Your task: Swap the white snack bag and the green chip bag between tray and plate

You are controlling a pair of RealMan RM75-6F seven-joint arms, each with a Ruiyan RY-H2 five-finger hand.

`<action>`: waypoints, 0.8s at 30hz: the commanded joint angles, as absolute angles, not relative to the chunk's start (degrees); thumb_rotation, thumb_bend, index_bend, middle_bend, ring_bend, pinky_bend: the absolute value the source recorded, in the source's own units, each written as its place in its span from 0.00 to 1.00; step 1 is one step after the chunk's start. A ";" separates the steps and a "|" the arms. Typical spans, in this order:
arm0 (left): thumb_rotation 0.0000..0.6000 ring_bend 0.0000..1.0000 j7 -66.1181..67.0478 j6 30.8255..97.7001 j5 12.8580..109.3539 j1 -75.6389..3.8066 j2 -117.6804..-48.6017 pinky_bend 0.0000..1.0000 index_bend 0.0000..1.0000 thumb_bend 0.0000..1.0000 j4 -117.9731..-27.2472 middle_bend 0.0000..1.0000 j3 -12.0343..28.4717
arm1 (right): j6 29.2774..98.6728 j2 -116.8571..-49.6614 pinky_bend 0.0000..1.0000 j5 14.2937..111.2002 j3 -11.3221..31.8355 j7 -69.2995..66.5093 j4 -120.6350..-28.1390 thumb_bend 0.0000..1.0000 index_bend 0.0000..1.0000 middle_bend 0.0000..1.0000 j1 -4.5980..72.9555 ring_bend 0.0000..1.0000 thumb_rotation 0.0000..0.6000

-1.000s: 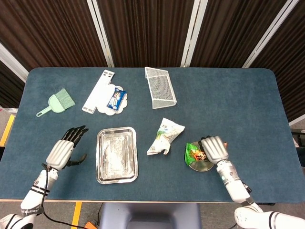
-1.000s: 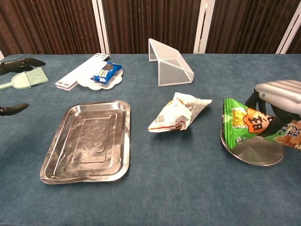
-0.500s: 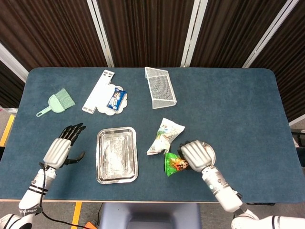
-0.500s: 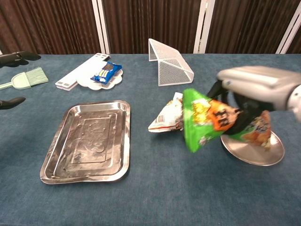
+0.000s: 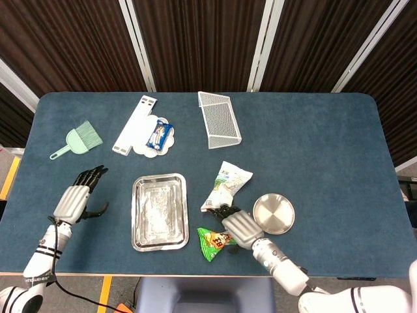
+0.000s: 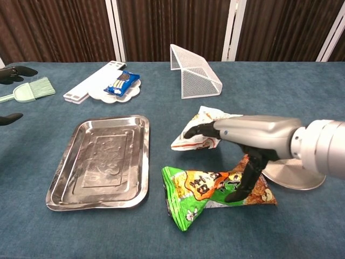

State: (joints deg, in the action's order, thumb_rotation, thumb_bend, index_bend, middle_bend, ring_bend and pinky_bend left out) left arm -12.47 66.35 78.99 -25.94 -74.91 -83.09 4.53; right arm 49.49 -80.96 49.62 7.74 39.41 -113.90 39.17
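The green chip bag (image 6: 205, 190) lies flat on the table in front of the white snack bag (image 6: 190, 140), between the steel tray (image 6: 70, 186) and the round steel plate (image 6: 299, 178). My right hand (image 6: 253, 136) hovers over the green chip bag with its fingers stretched out above the white snack bag and its thumb down on the green bag's right part. In the head view the green chip bag (image 5: 212, 241) shows at the left of the right hand (image 5: 238, 227). The tray (image 5: 138, 215) and plate (image 5: 273, 213) hold nothing. My left hand (image 5: 75, 199) floats left of the tray, fingers apart, holding nothing.
A white wire mesh basket (image 5: 219, 119) stands at the back centre. A white scalloped dish with a blue snack packet (image 5: 158, 136) and a flat white board (image 5: 135, 124) lie at the back left. A small green brush (image 5: 79, 139) lies far left.
The right hand carried the green chip bag off the plate, leftward and toward the front edge, and set it down on the table. The left hand drifted slightly left.
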 commanded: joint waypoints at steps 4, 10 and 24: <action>1.00 0.00 -12.22 66.70 79.49 -25.45 -74.52 0.03 0.00 0.39 -83.11 0.00 4.42 | 42.68 -65.28 0.00 49.06 14.80 19.46 -114.03 0.17 0.00 0.00 37.88 0.00 1.00; 1.00 0.00 -11.08 66.82 79.32 -25.06 -74.82 0.03 0.00 0.39 -83.40 0.00 4.45 | 40.45 -64.87 0.00 50.89 17.14 12.75 -107.35 0.17 0.00 0.00 39.91 0.00 1.00; 1.00 0.00 -9.88 66.45 78.71 -24.68 -74.73 0.03 0.00 0.38 -82.39 0.00 4.94 | 40.29 -83.58 0.00 29.05 9.94 27.95 -88.86 0.17 0.00 0.00 59.68 0.00 1.00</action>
